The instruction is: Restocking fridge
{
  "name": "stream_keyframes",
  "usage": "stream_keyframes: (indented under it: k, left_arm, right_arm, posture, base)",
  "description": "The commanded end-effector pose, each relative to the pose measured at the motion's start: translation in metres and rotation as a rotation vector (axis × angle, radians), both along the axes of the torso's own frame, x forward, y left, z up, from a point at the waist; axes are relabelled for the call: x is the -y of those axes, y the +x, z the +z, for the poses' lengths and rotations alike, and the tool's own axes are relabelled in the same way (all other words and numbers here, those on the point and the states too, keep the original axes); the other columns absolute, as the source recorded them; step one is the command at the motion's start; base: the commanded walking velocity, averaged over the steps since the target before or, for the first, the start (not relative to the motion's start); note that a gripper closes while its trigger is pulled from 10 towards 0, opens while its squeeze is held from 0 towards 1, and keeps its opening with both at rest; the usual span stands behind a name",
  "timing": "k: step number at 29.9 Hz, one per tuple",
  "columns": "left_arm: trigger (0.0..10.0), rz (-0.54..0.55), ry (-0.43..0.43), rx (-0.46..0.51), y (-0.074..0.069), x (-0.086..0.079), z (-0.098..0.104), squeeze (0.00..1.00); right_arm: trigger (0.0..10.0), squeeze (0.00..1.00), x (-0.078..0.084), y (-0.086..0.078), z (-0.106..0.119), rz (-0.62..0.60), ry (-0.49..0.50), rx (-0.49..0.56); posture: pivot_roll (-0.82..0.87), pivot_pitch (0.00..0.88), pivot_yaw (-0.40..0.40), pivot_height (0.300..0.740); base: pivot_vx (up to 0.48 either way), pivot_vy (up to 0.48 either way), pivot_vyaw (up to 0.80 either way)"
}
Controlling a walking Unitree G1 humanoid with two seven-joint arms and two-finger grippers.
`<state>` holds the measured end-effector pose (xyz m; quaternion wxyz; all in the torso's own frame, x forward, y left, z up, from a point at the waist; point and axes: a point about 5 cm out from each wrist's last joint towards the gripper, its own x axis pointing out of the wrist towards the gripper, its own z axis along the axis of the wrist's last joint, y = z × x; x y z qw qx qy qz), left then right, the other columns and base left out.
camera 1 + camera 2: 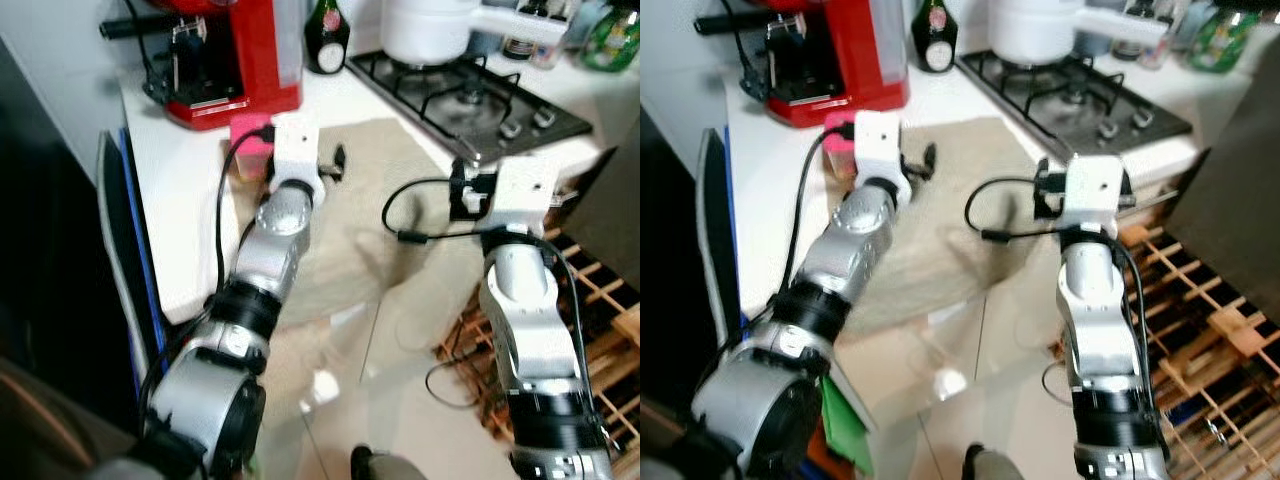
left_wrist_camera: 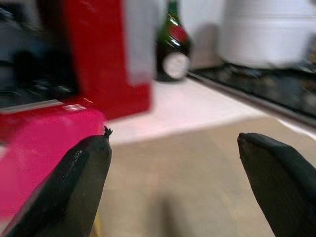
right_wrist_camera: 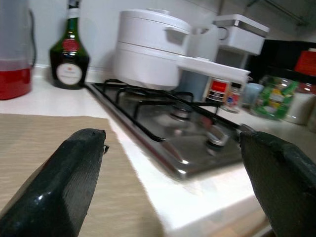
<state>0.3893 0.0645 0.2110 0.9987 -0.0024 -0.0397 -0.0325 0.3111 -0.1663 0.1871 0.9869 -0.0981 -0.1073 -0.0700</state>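
Observation:
A pink-topped container [image 1: 250,135] stands on the white counter, at the far left corner of a beige mat [image 1: 375,190], in front of a red coffee machine [image 1: 225,60]. My left gripper [image 2: 173,136] is open just above the mat, and the pink-topped container [image 2: 34,153] lies close beside one finger without being held. My right gripper [image 3: 172,136] is open too, holding nothing; it hovers at the counter's front edge, facing the gas hob [image 3: 177,123]. A dark green bottle [image 1: 327,35] stands at the back of the counter.
A white pot [image 1: 430,28] sits on the hob [image 1: 470,100], with jars and a green packet [image 3: 269,96] behind it. A wooden rack [image 1: 600,300] stands on the tiled floor below my right arm. A dark panel [image 1: 40,250] rises at the left.

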Motion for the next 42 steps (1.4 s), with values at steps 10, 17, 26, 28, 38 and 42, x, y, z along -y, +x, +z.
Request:
stream_keyframes:
  k: [10,17,26,28,38,42]
  left_arm:
    - [10.0,0.110,-0.053,0.076,0.013,-0.012,0.025,0.00]
    - [10.0,0.060,-0.050,0.028,0.011,-0.002,0.020,0.00]
    - [10.0,0.028,-0.052,-0.059,0.010,0.011,0.004,0.00]
    - [10.0,0.076,-0.031,-0.060,0.011,0.005,0.002,0.00]
    - [10.0,0.170,0.000,-0.002,0.012,-0.008,0.009,0.00]
    - [10.0,0.147,-0.009,-0.069,0.012,-0.005,-0.006,0.00]
  right_arm:
    - [10.0,0.00,-0.006,-0.010,-0.003,0.015,0.007,-0.023]
    - [10.0,0.00,-0.007,-0.012,-0.003,0.018,0.009,-0.033]
    - [10.0,0.00,-0.009,-0.012,-0.004,0.028,0.010,-0.040]
    - [10.0,0.00,-0.010,-0.012,-0.003,0.030,0.010,-0.041]
    - [10.0,0.00,-0.010,-0.011,-0.004,0.028,0.010,-0.046]
    - [10.0,0.00,-0.010,-0.011,-0.004,0.031,0.009,-0.046]
  posture:
    - [-0.19,0.000,0.045,0.740]
    - [-0.19,0.000,0.045,0.740]
    - [-0.19,0.000,0.040,0.740]
    - [-0.19,0.000,0.040,0.740]
    - [-0.19,0.000,0.041,0.740]
    - [-0.19,0.000,0.041,0.740]
  base:
    - [0.000,0.000,0.00]
    - [0.000,0.000,0.00]
    - [0.000,0.000,0.00]
    - [0.000,0.000,0.00]
    - [0.000,0.000,0.00]
    - [0.000,0.000,0.00]
